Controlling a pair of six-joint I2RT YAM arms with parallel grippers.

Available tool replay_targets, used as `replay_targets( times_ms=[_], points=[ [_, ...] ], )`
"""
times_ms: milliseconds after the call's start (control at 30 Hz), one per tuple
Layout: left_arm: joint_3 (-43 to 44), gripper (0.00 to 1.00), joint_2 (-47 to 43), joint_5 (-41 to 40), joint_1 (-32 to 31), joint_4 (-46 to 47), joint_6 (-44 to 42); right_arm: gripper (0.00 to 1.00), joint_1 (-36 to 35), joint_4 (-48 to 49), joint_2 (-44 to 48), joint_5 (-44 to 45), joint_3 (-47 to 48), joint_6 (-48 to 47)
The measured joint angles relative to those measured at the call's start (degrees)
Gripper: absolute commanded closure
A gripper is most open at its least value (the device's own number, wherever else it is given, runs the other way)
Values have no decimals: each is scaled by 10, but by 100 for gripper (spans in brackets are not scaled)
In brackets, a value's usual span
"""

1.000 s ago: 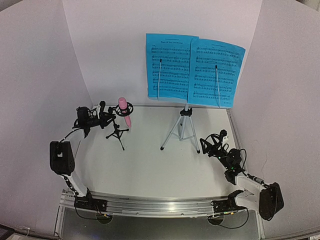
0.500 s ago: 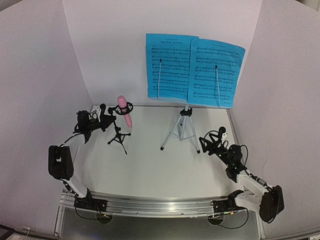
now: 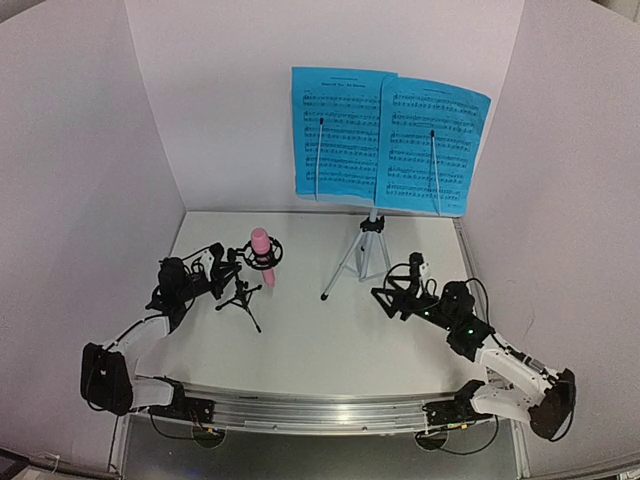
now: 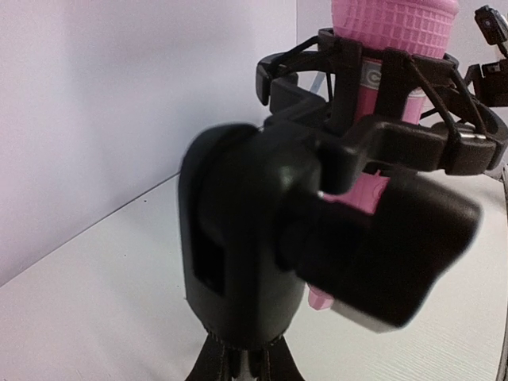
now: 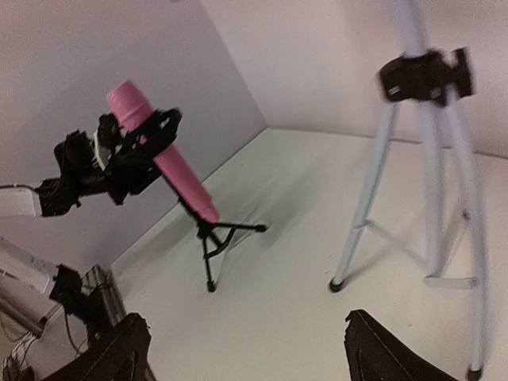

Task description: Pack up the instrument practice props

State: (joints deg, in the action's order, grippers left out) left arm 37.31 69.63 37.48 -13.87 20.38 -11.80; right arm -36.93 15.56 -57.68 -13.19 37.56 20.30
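Well left of the music stand (image 3: 371, 228), the left gripper (image 3: 220, 264) is clamped on the head of the small black tripod mic stand (image 3: 241, 297). The stand looks light and tippy, so its rigid head seems the safest hold. It carries the pink microphone (image 3: 262, 250). Flimsy blue sheet-music pages (image 3: 385, 140) rest on the music stand, their print unreadable. Just right of it, the right gripper (image 3: 397, 292) gapes wide, empty.

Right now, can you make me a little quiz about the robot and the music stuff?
1. True or false: the pink microphone sits in the ring mount of the small black tripod stand.
2. Which arm's gripper grips that stand? A. left B. right C. neither
3. What colour are the sheet-music pages on the music stand?

Key:
1. True.
2. A: the left gripper is shut on it; the right gripper is open.
3. Blue.
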Motion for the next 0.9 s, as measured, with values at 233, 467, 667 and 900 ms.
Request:
replay_targets(
  times_ms=[233,467,667,900],
  points=[
    [-34,100,-34,-73,-42,22,26,19,-183,44,-204,45,70,1],
    [-43,100,-36,-124,-57,33,77,20,-211,162,-471,51,215,27],
    [-57,100,-47,-138,-65,48,103,23,-211,225,-582,47,341,63],
    [-81,100,-58,-135,-84,76,73,27,-211,263,-674,69,426,129]
  ],
)
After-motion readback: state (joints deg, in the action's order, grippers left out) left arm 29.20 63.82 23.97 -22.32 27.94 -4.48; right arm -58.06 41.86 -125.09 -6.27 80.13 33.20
